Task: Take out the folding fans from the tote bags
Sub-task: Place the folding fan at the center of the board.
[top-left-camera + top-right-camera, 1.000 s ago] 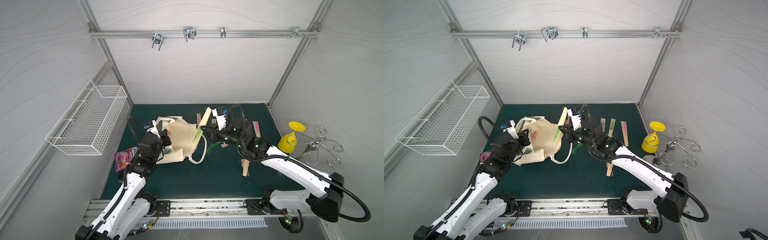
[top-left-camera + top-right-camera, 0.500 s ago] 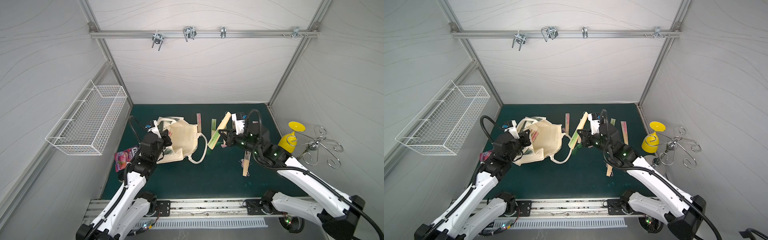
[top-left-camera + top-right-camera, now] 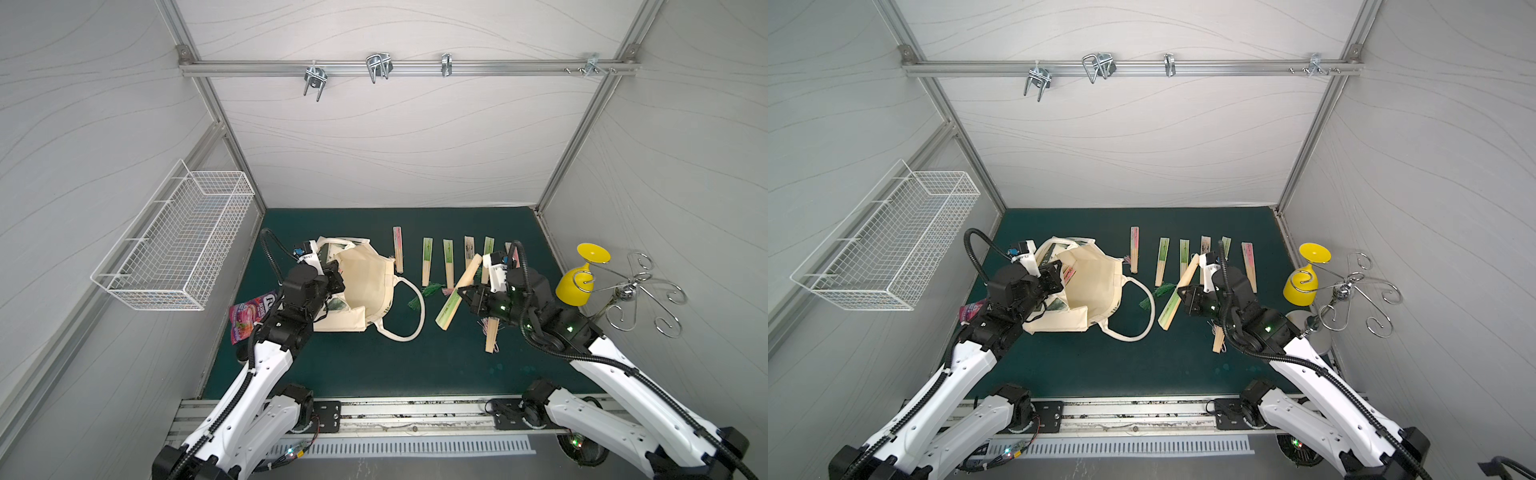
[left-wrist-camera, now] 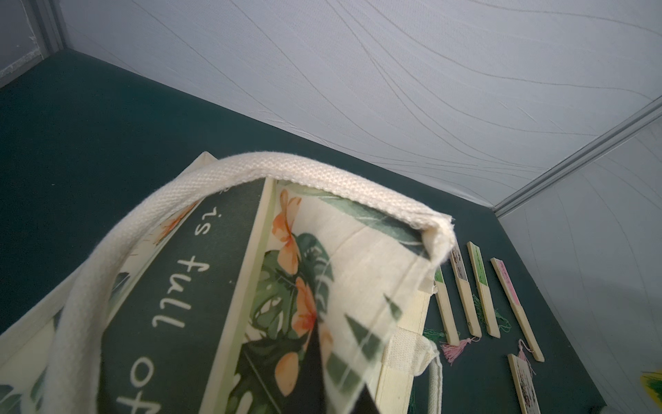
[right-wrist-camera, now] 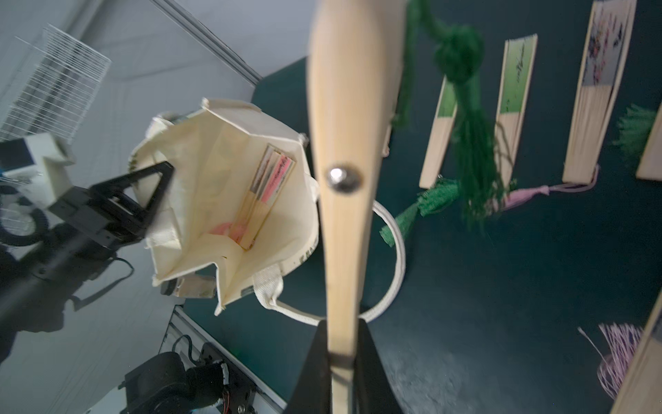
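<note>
Several laid-out fans (image 3: 427,266) lay just beyond the right gripper (image 3: 464,297), which pinched one more fan (image 3: 448,311) clear of the tote bag (image 3: 365,286) to its side — at least two unremoved fans (image 5: 267,193) sat inside, with the left gripper (image 3: 334,277) clamped on the bag's rim.

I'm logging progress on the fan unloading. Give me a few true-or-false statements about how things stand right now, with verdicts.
1. The right tool grips a green-tasselled fan. True.
2. The tote bag has been emptied. False: the right wrist view shows fans inside it.
3. The left tool is shut on the tote bag's rim. True.
4. The snack packet lies among the fans laid out on the mat. False: it lies by the left arm, across the tote bag from the row of fans.
</note>
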Controlling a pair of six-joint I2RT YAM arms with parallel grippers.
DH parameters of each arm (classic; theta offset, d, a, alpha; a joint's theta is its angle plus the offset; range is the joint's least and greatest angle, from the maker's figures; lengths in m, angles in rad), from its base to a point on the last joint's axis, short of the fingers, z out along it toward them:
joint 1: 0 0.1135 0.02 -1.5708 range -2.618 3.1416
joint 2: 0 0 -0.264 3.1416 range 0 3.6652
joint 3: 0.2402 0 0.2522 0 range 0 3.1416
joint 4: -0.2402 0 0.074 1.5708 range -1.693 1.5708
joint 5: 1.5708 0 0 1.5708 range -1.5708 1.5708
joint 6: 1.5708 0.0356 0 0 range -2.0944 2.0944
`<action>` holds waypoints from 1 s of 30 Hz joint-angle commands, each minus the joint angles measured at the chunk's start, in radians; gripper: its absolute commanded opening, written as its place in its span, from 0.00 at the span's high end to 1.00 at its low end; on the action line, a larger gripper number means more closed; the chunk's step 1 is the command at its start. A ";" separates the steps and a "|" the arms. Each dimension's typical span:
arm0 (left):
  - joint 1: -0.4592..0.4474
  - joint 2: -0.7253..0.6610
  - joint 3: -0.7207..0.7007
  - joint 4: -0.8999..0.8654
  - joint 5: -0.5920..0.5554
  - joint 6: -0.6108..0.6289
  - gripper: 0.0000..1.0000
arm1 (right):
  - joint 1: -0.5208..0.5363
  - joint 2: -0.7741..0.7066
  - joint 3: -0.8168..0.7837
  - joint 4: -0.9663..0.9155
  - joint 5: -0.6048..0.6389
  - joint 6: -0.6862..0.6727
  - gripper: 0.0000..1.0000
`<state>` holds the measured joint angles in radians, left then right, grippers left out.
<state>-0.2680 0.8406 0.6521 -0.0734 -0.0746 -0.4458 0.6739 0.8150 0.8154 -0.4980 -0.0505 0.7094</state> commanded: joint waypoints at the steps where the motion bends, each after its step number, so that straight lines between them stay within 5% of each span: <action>1: 0.010 -0.001 0.058 0.006 -0.002 0.018 1.00 | -0.050 -0.009 -0.049 -0.091 -0.102 0.078 1.00; 12: 0.019 -0.009 0.058 -0.012 0.015 0.014 1.00 | -0.281 0.091 -0.247 0.030 -0.397 0.078 1.00; 30: 0.021 0.006 0.052 0.000 0.035 -0.008 1.00 | -0.301 0.332 -0.286 0.180 -0.443 0.023 1.00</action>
<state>-0.2550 0.8433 0.6621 -0.0982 -0.0441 -0.4488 0.3805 1.1240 0.5362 -0.3550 -0.4732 0.7471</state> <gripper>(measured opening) 0.048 0.119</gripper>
